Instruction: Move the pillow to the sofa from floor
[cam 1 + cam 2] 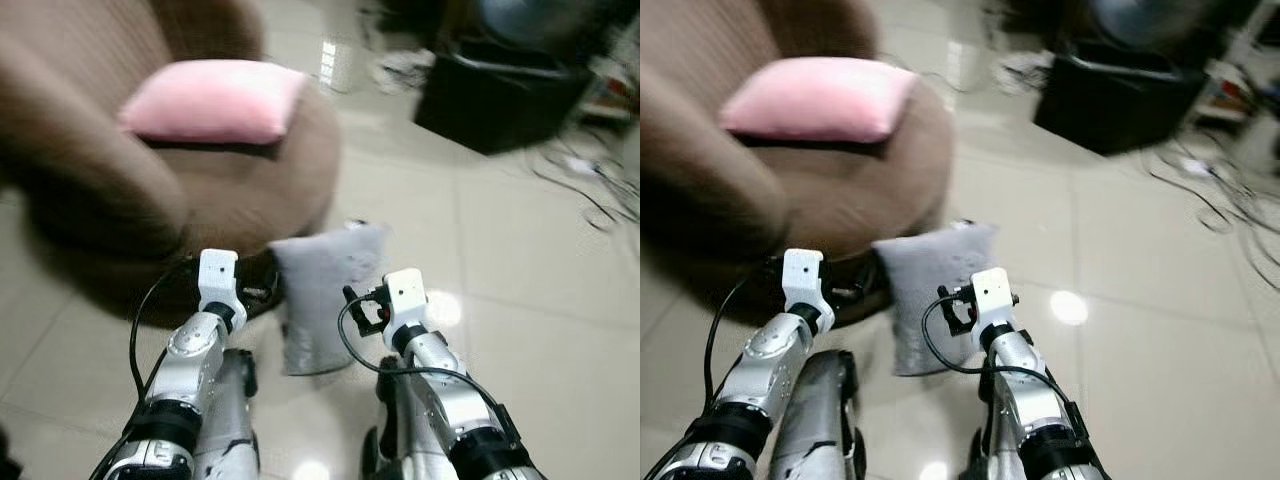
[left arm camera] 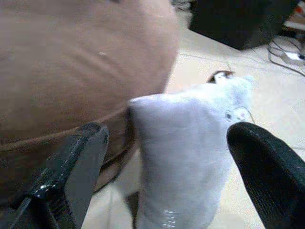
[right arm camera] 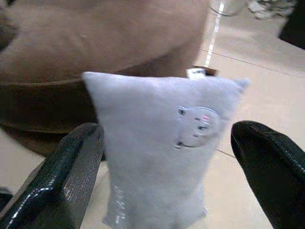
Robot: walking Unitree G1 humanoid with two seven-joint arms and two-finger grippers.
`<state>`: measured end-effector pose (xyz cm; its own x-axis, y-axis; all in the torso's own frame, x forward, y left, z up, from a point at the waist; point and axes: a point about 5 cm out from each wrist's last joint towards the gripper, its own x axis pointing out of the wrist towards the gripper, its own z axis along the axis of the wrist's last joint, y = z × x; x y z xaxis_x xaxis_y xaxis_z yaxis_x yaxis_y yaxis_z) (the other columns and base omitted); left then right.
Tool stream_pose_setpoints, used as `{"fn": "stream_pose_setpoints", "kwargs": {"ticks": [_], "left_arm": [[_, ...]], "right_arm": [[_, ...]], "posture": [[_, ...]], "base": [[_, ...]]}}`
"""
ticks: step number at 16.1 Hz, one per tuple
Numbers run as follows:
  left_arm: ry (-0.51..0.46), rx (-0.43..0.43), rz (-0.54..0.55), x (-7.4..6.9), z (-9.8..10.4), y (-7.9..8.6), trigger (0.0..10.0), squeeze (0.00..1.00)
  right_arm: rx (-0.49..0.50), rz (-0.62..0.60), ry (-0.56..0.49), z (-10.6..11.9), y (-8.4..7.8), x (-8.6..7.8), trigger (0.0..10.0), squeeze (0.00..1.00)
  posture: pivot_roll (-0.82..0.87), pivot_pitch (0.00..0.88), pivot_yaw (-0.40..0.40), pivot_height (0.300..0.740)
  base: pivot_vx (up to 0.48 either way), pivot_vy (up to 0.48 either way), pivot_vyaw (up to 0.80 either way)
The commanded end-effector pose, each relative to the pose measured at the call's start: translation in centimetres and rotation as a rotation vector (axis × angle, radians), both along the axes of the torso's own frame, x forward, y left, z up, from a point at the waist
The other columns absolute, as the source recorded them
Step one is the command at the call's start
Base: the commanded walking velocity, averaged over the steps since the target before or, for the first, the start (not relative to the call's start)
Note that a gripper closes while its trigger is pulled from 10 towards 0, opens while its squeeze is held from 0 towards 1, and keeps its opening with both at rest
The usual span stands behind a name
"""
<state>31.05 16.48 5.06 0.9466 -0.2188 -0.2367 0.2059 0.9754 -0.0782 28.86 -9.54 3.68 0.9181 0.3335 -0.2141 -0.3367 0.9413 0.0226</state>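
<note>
On the glossy tiled floor (image 1: 520,250), just at the foot of the brown sofa (image 1: 90,180), lies the grey pillow (image 1: 322,290), its far edge leaning against the sofa's curved base. From the head views it sits at about twelve o'clock from the robot, between the two raised silver arms; a pink pillow (image 1: 215,100) already rests on the sofa seat at roughly eleven o'clock, and a black box (image 1: 495,100) stands on the floor at about one o'clock with loose cables (image 1: 590,190) trailing near it. The head views are blurred and show the wrists but not the finger spacing. The wrist views supply that: the left tool (image 2: 167,176) has its two black fingers spread wide apart, with the pillow standing between them and not touched, and the right tool (image 3: 167,176) is likewise spread wide, framing the same pillow. The right wrist view also shows a small round cartoon patch (image 3: 193,126) on the pillow's face and a little brown-and-white object behind its upper edge.
</note>
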Motion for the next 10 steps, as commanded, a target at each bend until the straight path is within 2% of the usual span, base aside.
{"fn": "stream_pose_setpoints", "kwargs": {"ticks": [1,3,10], "left_arm": [[-0.014,0.020,-0.024,0.16,0.36,-0.26,10.0,0.00],[-0.023,0.030,-0.040,0.14,0.47,-0.37,10.0,0.00],[-0.067,0.105,-0.120,0.12,0.81,-1.18,10.0,0.00]], "right_arm": [[0.003,-0.009,-0.016,0.30,-0.19,0.14,10.0,0.37],[0.002,-0.006,-0.016,0.29,-0.13,0.12,10.0,0.37],[0.023,0.038,-0.047,0.59,0.40,-0.07,10.0,0.35]], "posture": [[0.01,0.151,-0.052,0.551],[0.01,0.150,-0.051,0.551],[0.00,0.134,-0.044,0.551]], "base": [[0.000,0.000,0.00],[0.139,-0.146,0.00],[0.316,-0.357,0.00]]}}
